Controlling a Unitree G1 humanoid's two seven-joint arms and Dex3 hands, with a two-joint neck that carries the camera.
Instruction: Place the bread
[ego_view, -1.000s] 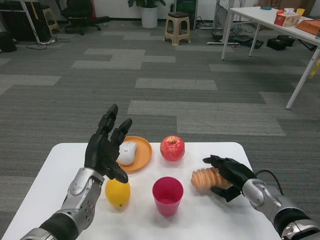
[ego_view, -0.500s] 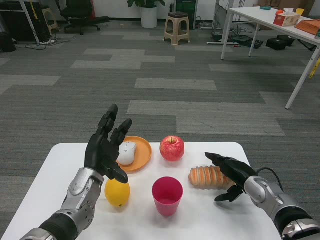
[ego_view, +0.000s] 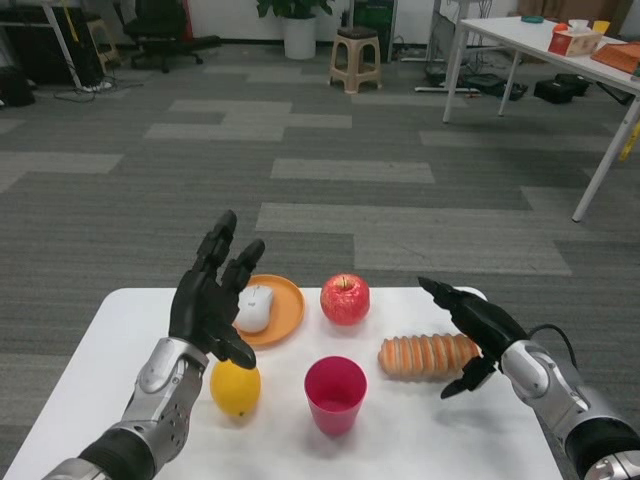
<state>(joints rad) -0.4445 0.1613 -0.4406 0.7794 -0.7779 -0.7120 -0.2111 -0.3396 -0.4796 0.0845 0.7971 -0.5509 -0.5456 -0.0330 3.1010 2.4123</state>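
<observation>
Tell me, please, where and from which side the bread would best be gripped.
Grip the bread around its middle, from above or from the right hand's side. It lies flat, lengthwise left to right, so fingers can probably span its narrow ridged width.

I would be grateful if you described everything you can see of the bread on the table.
The bread is a long, ridged loaf, golden orange with paler grooves across it, glossy like a plastic model. It lies flat on its side on the white table, running left to right, right of the pink cup and in front of the red apple, apart from both. The right hand is open at its right end, fingers spread; whether it touches the loaf cannot be told.
</observation>
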